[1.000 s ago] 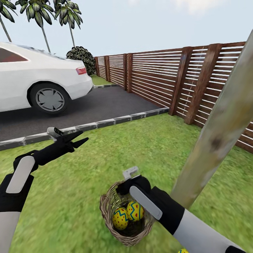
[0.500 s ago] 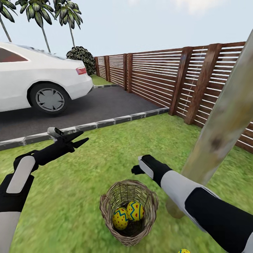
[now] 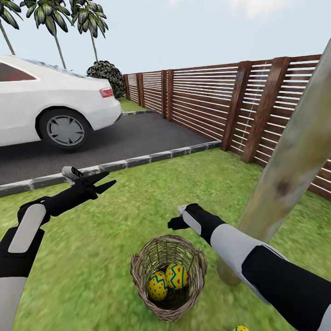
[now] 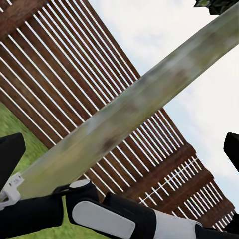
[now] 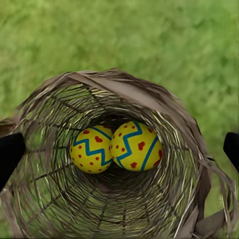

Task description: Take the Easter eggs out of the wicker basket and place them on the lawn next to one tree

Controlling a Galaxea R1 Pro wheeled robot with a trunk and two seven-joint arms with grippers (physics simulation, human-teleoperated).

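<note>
- Right gripper (image 3: 174, 224) hovers over the wicker basket (image 3: 168, 276), fingers spread wide and empty, lined up to reach in.
- Two Easter eggs (image 5: 115, 147) lie touching on its bottom; I see another (image 3: 240, 328) on the lawn (image 3: 138, 207) near the tree (image 3: 285, 170).

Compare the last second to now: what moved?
The right pincer came up from over the round brown wicker basket and now hovers beyond its far rim, empty, aimed down at it. Unchanged: two yellow zigzag-banded eggs in the basket, a third egg on the grass, the left pincer raised and open.
</note>
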